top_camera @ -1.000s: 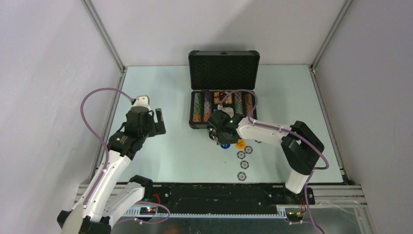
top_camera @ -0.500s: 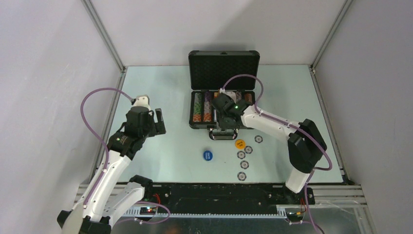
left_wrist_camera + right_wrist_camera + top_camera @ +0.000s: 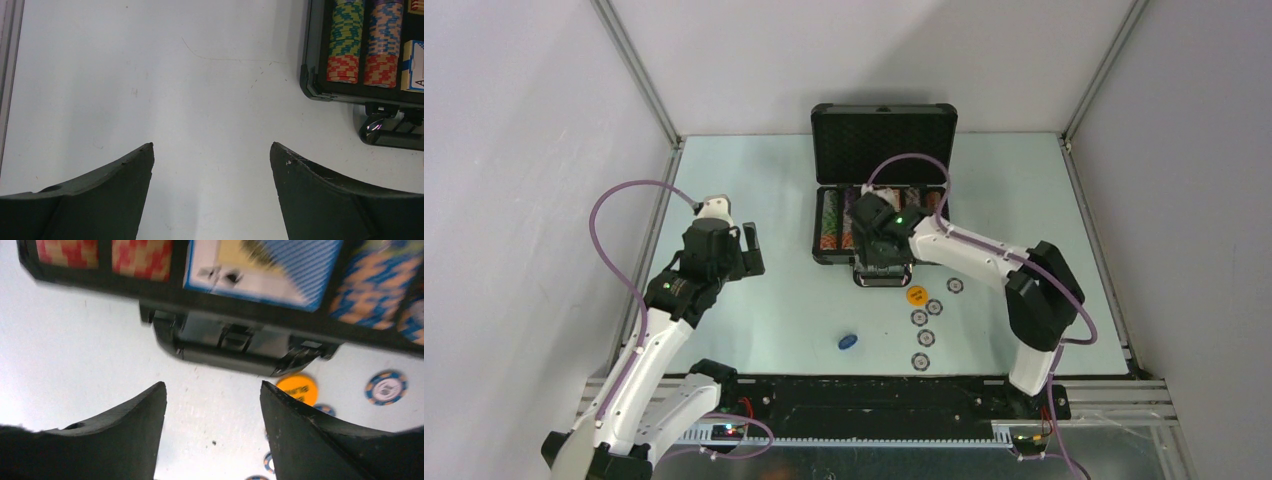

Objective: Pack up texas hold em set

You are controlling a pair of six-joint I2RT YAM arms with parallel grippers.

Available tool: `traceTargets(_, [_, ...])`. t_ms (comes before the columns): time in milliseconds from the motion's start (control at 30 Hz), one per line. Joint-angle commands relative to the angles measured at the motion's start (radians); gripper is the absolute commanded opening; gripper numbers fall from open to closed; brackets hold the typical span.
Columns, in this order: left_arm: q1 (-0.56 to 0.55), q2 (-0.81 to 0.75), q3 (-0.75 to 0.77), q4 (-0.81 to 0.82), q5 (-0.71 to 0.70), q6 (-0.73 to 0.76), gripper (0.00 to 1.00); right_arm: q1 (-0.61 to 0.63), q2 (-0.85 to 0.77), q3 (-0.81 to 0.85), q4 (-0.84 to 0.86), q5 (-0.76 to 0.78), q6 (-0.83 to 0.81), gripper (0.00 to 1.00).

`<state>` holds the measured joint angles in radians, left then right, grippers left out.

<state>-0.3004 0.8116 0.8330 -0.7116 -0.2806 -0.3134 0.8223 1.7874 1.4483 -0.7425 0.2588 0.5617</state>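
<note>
The dark briefcase (image 3: pixel 832 256) lies open at the table's back, lid (image 3: pixel 884 140) upright, with rows of striped chips (image 3: pixel 345 40) in its tray. A blue-and-white card box (image 3: pixel 260 270) lies in the tray too. My right gripper (image 3: pixel 882 262) (image 3: pixel 212 385) hovers open and empty over the table just in front of the case handle (image 3: pixel 235 347). An orange button (image 3: pixel 916 295) (image 3: pixel 297 388) and several loose chips (image 3: pixel 926 338) lie right of it. A blue button (image 3: pixel 848 341) lies nearer the front. My left gripper (image 3: pixel 746 245) (image 3: pixel 212 150) is open and empty, left of the case.
A metal rail (image 3: pixel 649 250) runs along the table's left edge, close to the left arm. Grey walls enclose the back and sides. The arms' black base plate (image 3: pixel 874 395) runs along the near edge.
The right gripper has risen from the blue button at the case's front and opened wider. The blue button is left behind and has shifted toward the near edge. The left arm stayed still.
</note>
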Motion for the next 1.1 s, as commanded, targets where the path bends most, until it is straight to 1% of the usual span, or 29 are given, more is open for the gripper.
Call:
traceTargets(0, [0.010, 0.002, -0.002, 0.031, 0.005, 0.013, 0.91, 0.118, -0.042, -0.055, 0.006, -0.039, 0.037, 0.75])
traceTargets(100, [0.010, 0.004, -0.002, 0.031, 0.006, 0.013, 0.90, 0.185, -0.038, -0.065, -0.006, -0.057, 0.076, 0.82])
traceTargets(133, [0.010, 0.003, -0.002, 0.032, 0.007, 0.013, 0.90, 0.211, -0.035, -0.072, -0.008, -0.062, 0.087, 0.86])
traceTargets(200, [0.010, 0.003, -0.002, 0.031, 0.007, 0.013, 0.90, 0.242, -0.031, -0.089, -0.009, -0.083, 0.117, 0.90])
traceTargets(367, [0.010, 0.004, -0.002, 0.032, 0.009, 0.013, 0.90, 0.308, 0.005, -0.106, -0.010, -0.106, 0.157, 0.92])
traceTargets(733, [0.010, 0.007, -0.002, 0.032, 0.014, 0.013, 0.90, 0.374, 0.114, -0.101, 0.061, -0.141, 0.191, 0.86])
traceTargets(800, [0.010, 0.005, -0.003, 0.032, 0.014, 0.013, 0.90, 0.398, 0.131, -0.095, 0.055, -0.143, 0.196, 0.84])
traceTargets(900, [0.010, 0.004, -0.003, 0.032, 0.012, 0.013, 0.90, 0.417, 0.155, -0.093, 0.032, -0.136, 0.210, 0.75])
traceTargets(967, [0.010, 0.005, -0.002, 0.032, 0.013, 0.013, 0.90, 0.431, 0.164, -0.093, 0.012, -0.123, 0.221, 0.72])
traceTargets(1067, [0.010, 0.005, -0.002, 0.031, 0.014, 0.014, 0.90, 0.444, 0.174, -0.093, -0.003, -0.100, 0.232, 0.71])
